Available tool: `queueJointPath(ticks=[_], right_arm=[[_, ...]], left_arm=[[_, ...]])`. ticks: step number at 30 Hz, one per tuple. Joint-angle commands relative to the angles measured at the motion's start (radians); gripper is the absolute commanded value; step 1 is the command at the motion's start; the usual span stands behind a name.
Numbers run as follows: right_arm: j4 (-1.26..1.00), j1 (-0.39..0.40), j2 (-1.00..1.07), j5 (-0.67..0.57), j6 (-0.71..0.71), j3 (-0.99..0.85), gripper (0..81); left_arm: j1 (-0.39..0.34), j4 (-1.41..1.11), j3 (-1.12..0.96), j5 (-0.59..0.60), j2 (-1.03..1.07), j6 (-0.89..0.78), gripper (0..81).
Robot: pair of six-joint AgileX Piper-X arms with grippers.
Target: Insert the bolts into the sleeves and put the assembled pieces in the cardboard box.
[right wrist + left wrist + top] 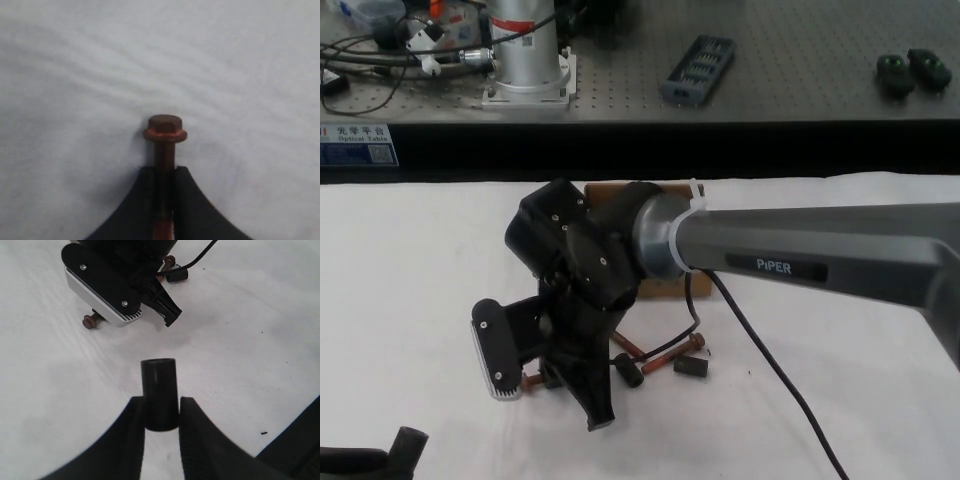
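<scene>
Where a white cloth covers the desk [430, 300], its surface lies faintly wrinkled. Behind it stands a grey perforated table [800, 70] carrying a metal post [525, 50], cables and a black tray [698, 68]. Right arm [820, 255]: dark grey, spanning the desk from the right edge toward the centre and partly covering the brown cardboard box [660, 289]. Right tool [165, 170]: fingers clamped on the shank of a copper-coloured bolt [165, 131], whose flanged hexagonal head projects past the fingertips, over the cloth. Left tool [160, 407], at the desk's near left corner: fingers clamped on a matt black cylindrical sleeve [159, 380], its free end standing out toward the right tool. Loose bolts [670, 350] and short black loose sleeves [692, 367] lie together on the cloth near the box, under the arm.
</scene>
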Motion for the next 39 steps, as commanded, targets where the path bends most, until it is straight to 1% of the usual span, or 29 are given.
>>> queueJointPath(ticks=[1, 4, 6, 9, 11, 13, 20, 22, 25, 30, 35, 39], right_arm=[[0.038, 0.004, 0.023, -0.009, 0.05, 0.002, 3.7], [0.037, 0.004, 0.023, -0.011, 0.091, 0.002, 3.7], [0.037, 0.004, 0.023, -0.011, 0.154, 0.002, 3.7], [0.041, 0.004, 0.014, -0.02, 0.353, 0.002, 3.7], [0.041, 0.004, -0.008, -0.072, 0.492, 0.002, 3.7], [0.03, 0.004, -0.032, -0.09, 0.57, 0.002, 3.7], [-0.007, 0.001, -0.135, -0.089, 0.783, 0.006, 3.7], [-0.007, -0.001, -0.162, -0.091, 0.805, 0.02, 3.7], [-0.034, -0.018, -0.222, -0.089, 0.857, 0.09, 3.7], [-0.092, -0.059, -0.388, -0.091, 0.887, 0.273, 3.7], [-0.22, -0.083, -0.612, -0.093, 0.975, 0.493, 3.7], [-0.308, -0.083, -0.812, -0.093, 1.023, 0.637, 3.7]], left_arm=[[0.002, 0.001, -0.003, 0.005, -0.01, 0.018, 0.6], [0.002, 0.001, -0.003, 0.005, -0.01, 0.018, 0.6], [0.002, 0.001, -0.003, 0.005, -0.01, 0.018, 0.6], [0.002, 0.001, -0.003, 0.005, -0.01, 0.018, 0.6], [0.002, 0.001, -0.003, 0.005, -0.01, 0.018, 0.6], [0.002, 0.001, -0.003, 0.005, -0.01, 0.014, 0.6], [0.002, -0.006, -0.003, 0.051, -0.01, 0.001, 0.6], [0.002, -0.011, -0.003, 0.057, -0.01, -0.012, 0.6], [0.002, -0.018, -0.003, 0.057, -0.01, -0.012, 0.6], [0.002, -0.058, -0.003, 0.068, -0.01, -0.012, 0.6], [0.002, -0.125, -0.001, 0.217, 0.034, -0.012, 0.6], [0.002, -0.235, 0.01, 0.267, 0.111, -0.012, 0.6]])
